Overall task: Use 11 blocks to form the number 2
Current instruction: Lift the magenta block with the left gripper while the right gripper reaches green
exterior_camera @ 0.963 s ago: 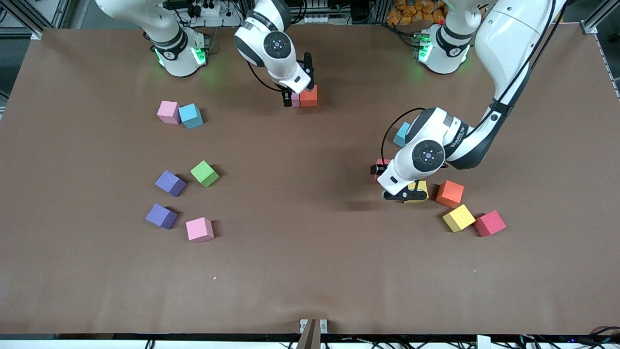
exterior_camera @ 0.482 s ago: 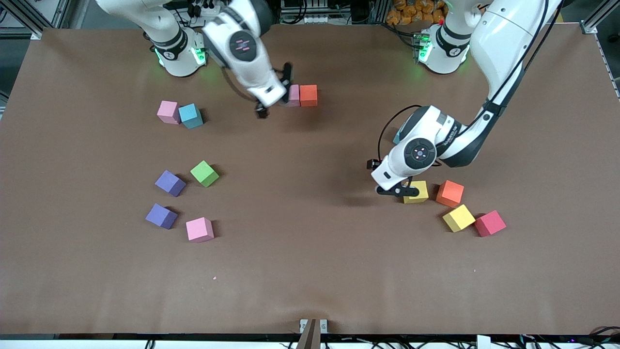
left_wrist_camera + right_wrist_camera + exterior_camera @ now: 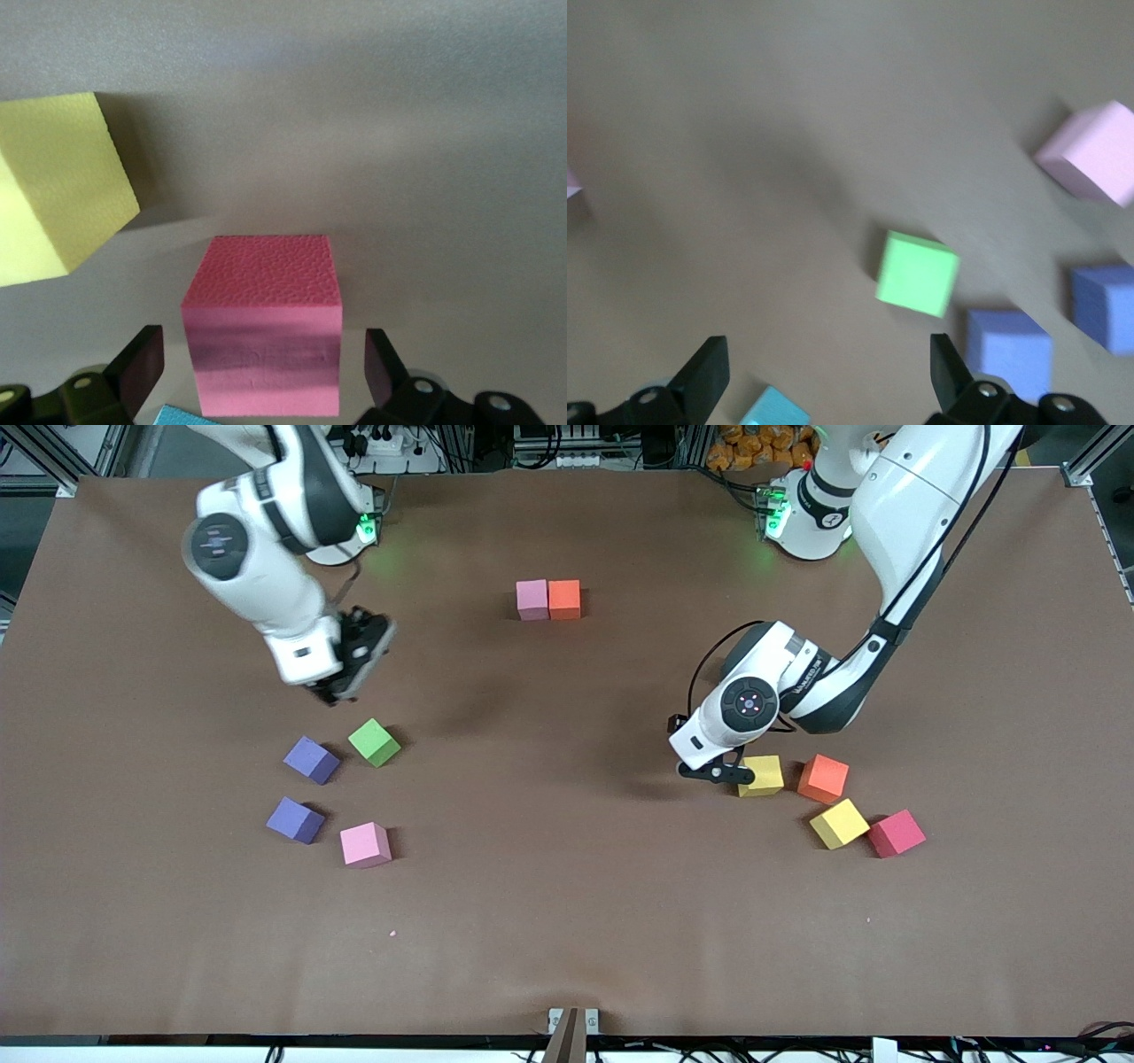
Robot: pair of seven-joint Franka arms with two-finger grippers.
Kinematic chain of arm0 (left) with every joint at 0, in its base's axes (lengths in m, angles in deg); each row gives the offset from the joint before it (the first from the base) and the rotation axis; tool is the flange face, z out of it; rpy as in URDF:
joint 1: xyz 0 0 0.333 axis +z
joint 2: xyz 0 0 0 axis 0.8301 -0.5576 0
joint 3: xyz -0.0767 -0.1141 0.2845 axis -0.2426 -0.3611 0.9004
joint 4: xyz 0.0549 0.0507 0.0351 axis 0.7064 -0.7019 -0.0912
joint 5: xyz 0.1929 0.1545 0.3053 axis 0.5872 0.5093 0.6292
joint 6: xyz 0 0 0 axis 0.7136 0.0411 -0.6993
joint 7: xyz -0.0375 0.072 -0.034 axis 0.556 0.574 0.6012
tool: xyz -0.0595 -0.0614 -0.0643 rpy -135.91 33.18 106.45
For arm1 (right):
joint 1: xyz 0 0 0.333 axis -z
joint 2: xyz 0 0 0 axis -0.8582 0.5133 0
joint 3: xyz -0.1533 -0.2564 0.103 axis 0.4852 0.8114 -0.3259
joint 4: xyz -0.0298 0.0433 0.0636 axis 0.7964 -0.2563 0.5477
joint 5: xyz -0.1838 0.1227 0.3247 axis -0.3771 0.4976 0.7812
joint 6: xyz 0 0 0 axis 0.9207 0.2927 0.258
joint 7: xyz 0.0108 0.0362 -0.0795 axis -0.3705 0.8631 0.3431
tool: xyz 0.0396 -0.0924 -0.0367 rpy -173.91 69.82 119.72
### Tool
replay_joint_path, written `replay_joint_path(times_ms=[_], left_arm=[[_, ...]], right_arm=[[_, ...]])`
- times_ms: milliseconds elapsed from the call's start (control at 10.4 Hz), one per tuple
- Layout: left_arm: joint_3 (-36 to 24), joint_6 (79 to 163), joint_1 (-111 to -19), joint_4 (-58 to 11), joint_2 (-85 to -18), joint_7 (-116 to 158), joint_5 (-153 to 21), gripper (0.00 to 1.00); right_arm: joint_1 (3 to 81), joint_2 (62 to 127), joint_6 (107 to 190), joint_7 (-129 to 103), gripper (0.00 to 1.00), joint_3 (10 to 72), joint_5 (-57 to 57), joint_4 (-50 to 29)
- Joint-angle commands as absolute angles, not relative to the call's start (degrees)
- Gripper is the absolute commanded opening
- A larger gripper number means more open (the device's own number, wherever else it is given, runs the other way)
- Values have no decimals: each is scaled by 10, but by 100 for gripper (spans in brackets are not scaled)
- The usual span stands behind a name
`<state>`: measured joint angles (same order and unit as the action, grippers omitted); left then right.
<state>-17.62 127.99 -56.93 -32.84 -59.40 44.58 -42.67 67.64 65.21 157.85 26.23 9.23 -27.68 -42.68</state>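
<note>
Though only two cubes long, a start of number 2 (image 3: 548, 599) at mid-counter, far from the front camera: small matte pink foam cube (image 3: 532, 599) touching small matte orange foam cube (image 3: 564, 599), side by side, the orange one toward the left arm's end.

Toward the left arm's end of the brown counter (image 3: 567, 921), nearer the front camera: first yellow foam cube (image 3: 762, 775), second orange foam cube (image 3: 823, 779) just beside it, then second yellow foam cube (image 3: 839, 823) touching a crimson foam cube (image 3: 897, 833) nearer still.

Second crimson foam cube (image 3: 261, 323) on the counter, hidden under the left arm in the front view, seen in the left wrist view near the first yellow foam cube (image 3: 58, 186), apart from it. Corner of a light-blue foam cube (image 3: 182, 416) close by.

Left gripper (image 3: 713, 771) (image 3: 261, 376) low at that second crimson cube, fingers (image 3: 142, 367) spread to either side, not touching it.

Toward the right arm's end: green foam cube (image 3: 374, 742) (image 3: 917, 273), first purple foam cube (image 3: 311, 760) (image 3: 1007, 343) beside it, second purple foam cube (image 3: 295, 820) (image 3: 1103, 308) and second pink foam cube (image 3: 365, 844) (image 3: 1090, 164) nearer the front camera, all apart.

Right gripper (image 3: 341, 677) (image 3: 828, 376) in the air over bare counter near the green cube, fingers (image 3: 704, 372) wide apart, holding nothing. Another light-blue foam cube (image 3: 772, 409) just under it in the right wrist view.
</note>
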Motion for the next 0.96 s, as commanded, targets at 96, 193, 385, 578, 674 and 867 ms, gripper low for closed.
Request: replay_joint_path(times_ms=[96,193,385,578,674,867], left_arm=[[-179,1284,-564,-329,-600,436,-411,79],[-179,1284,-563,-329,-600,436,-411,64],[-179,1277,-565,-329,-595,448,-412,48],[-180,1268,-569,-329,-586,499,-417,48],[-186,1263,-571,-327,-583,543,-418,48],[-207,1256,-568,-327,-582,631,-422,48]], right_arm=[[723,667,1672,258,100,82,-272,-413],[735,691,1681,253,100,82,-270,-385],[746,757,1708,237,100,82,-257,-341],[762,821,1741,237,100,82,-257,-319],[776,854,1741,244,100,82,-260,-313],[772,865,1714,242,100,82,-261,-327]])
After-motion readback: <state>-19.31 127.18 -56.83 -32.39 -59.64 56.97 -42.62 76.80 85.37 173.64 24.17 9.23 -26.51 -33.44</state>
